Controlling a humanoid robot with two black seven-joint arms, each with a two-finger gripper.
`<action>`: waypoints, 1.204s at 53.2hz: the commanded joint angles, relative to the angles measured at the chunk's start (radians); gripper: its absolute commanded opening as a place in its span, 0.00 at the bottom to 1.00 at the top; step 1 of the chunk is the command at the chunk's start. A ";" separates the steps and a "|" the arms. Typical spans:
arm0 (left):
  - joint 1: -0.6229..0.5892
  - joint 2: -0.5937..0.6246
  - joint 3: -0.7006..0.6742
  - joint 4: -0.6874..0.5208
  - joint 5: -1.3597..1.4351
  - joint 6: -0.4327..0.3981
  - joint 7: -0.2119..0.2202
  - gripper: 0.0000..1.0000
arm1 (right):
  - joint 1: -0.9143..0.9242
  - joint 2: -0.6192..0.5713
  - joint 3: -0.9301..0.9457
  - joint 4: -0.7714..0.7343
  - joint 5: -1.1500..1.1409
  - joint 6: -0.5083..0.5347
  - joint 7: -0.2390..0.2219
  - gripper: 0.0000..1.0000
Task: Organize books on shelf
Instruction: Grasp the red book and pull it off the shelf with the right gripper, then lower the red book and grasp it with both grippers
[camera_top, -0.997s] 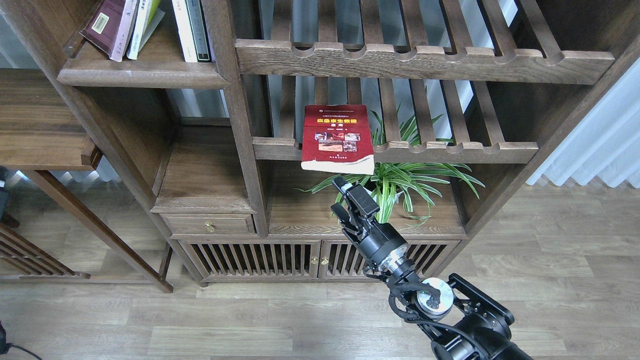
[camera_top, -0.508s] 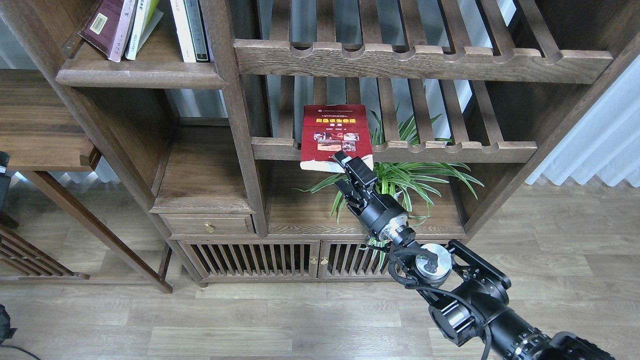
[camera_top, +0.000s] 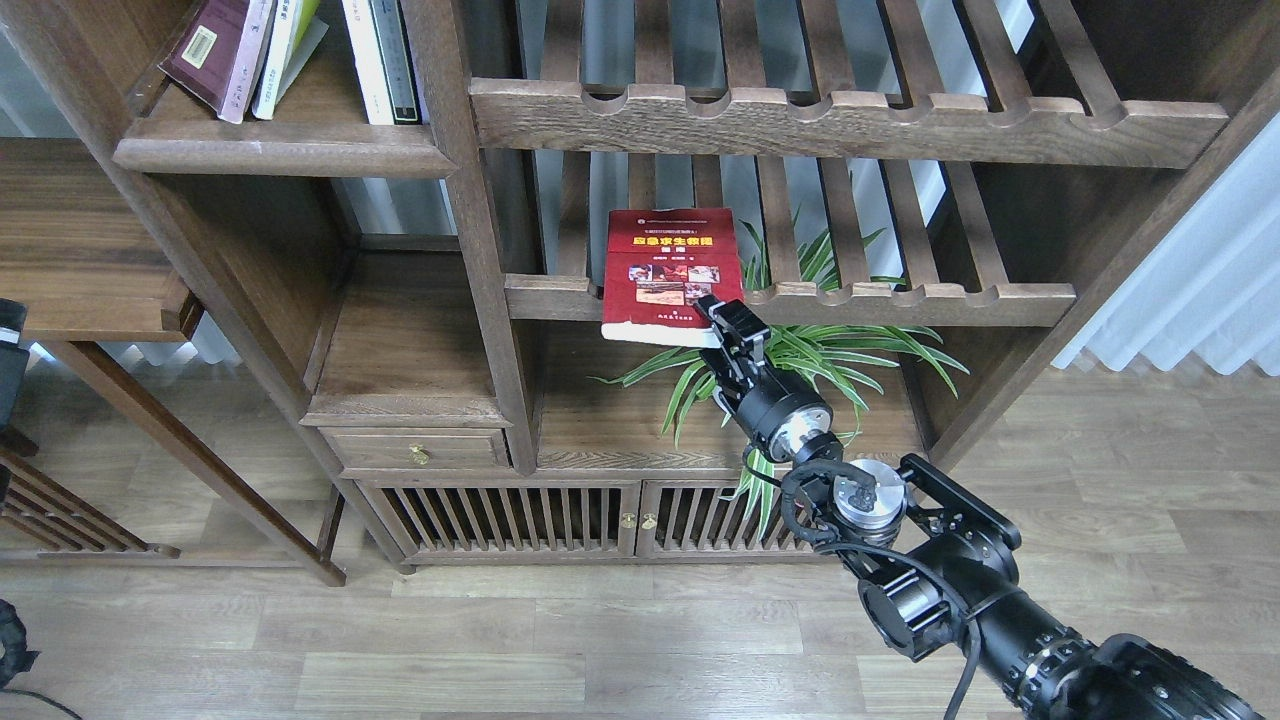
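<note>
The bright red book with a yellow title lies flat on the middle slatted rack, and its front edge overhangs the rail. My right gripper is at the book's lower right corner. One finger lies over the cover and the other sits below the edge. The jaws look open around the corner. The dark maroon book leans on the solid brown shelf at the upper left. My left gripper is out of view.
Slim white and green-spined books stand beside the maroon one. A spider plant sits under the rack, right behind my gripper. A thick wooden post separates the left shelves from the slatted racks. A side table stands at the left.
My right arm has reached forward. The gripper has moved from below the red book to its lower right corner. The book has not moved.
</note>
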 joint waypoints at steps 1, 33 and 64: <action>-0.001 0.001 -0.005 0.000 -0.002 0.000 0.000 1.00 | -0.003 0.000 0.000 0.007 0.003 0.037 0.006 0.27; 0.011 -0.012 0.011 0.000 -0.002 0.000 -0.002 1.00 | -0.221 0.000 -0.021 0.348 0.001 0.323 -0.035 0.05; -0.010 -0.135 0.328 0.014 -0.245 0.000 -0.003 1.00 | -0.564 -0.144 -0.040 0.462 -0.031 0.323 -0.195 0.05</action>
